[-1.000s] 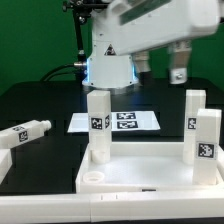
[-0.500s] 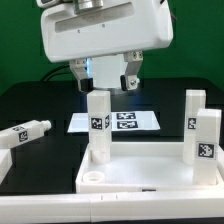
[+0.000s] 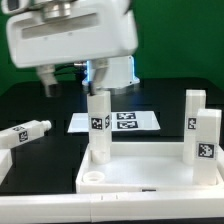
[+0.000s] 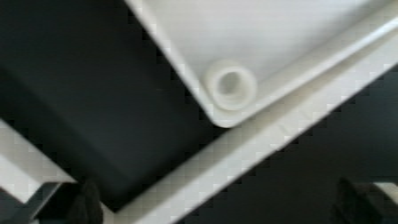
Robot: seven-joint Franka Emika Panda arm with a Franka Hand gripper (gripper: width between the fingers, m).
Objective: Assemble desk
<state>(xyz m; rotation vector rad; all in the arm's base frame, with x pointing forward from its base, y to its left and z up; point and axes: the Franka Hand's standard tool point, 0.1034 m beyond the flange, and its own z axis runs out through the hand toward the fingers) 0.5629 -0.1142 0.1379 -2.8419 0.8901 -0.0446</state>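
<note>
The white desk top lies flat at the front with three tagged legs standing on it: one near its left corner and two at the exterior view's right. A fourth leg lies loose on the black table at the left. My gripper hangs high above the table's left part, open and empty. In the wrist view its dark fingertips frame a corner of the desk top with a round hole; the gripper holds nothing.
The marker board lies flat behind the desk top. The robot base stands at the back. A white bar runs along the desk top's corner, and a white wall borders the front left.
The gripper has swept from the exterior view's upper right across to the upper left, staying high and open. The desk parts have not moved.
</note>
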